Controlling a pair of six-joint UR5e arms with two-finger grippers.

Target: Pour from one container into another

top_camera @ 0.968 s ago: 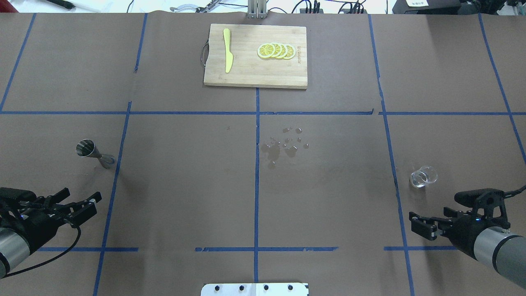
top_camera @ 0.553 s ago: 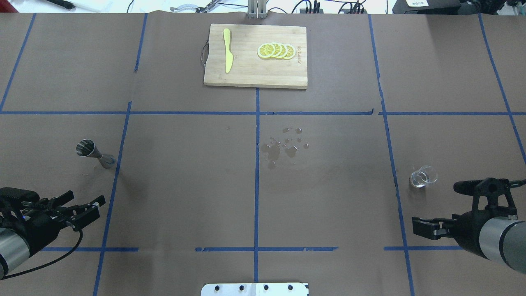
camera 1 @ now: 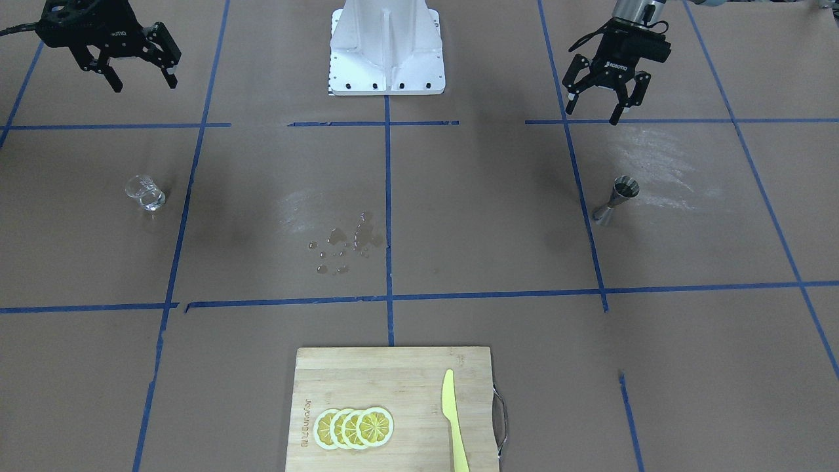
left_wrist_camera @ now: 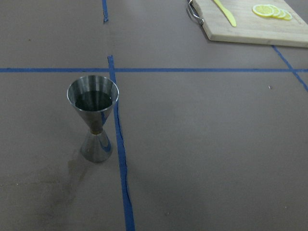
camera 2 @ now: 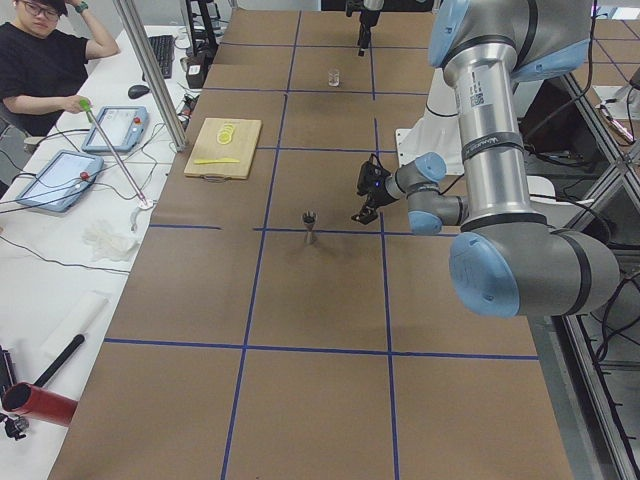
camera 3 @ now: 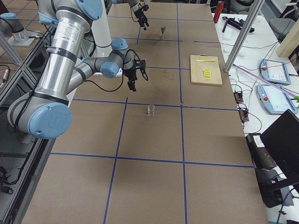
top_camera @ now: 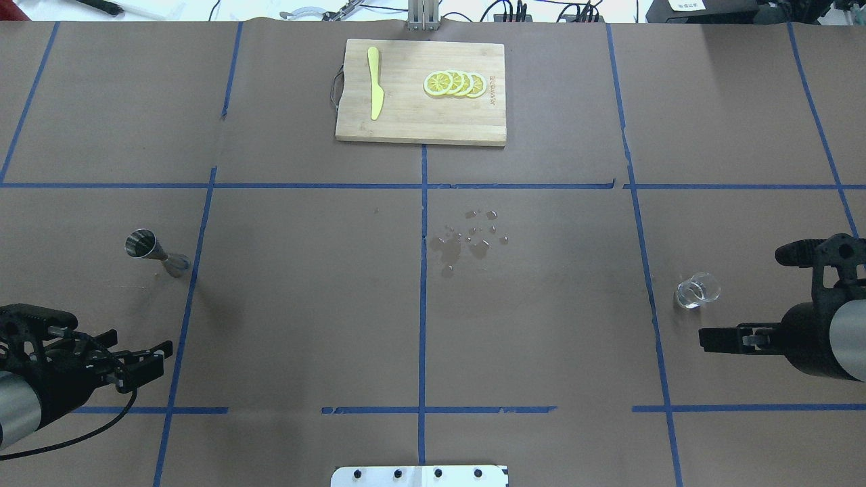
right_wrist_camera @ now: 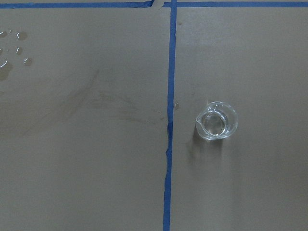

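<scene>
Both my pincers are spread wide open and holding nothing. The left pincer [camera 1: 593, 113] hangs over the tabletop [top_camera: 304, 304] by my edge at the left end, and the right pincer [camera 1: 145, 84] is the same deal at the right end. The jigger [top_camera: 152, 251] stands upright near the left one and the cup [top_camera: 697, 291] upright near the right one, neither touched.

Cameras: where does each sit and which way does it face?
Front-facing: across the table, facing the robot base; left claw, right claw.
Overhead: above the table, facing down; both claws.
Exterior left: table's end; left arm near.
Exterior right: opposite end; right arm near.
Left wrist: faces jigger; no body.
Right wrist: above glass cup; no body.
Front-facing, overhead share: cutting board.
</scene>
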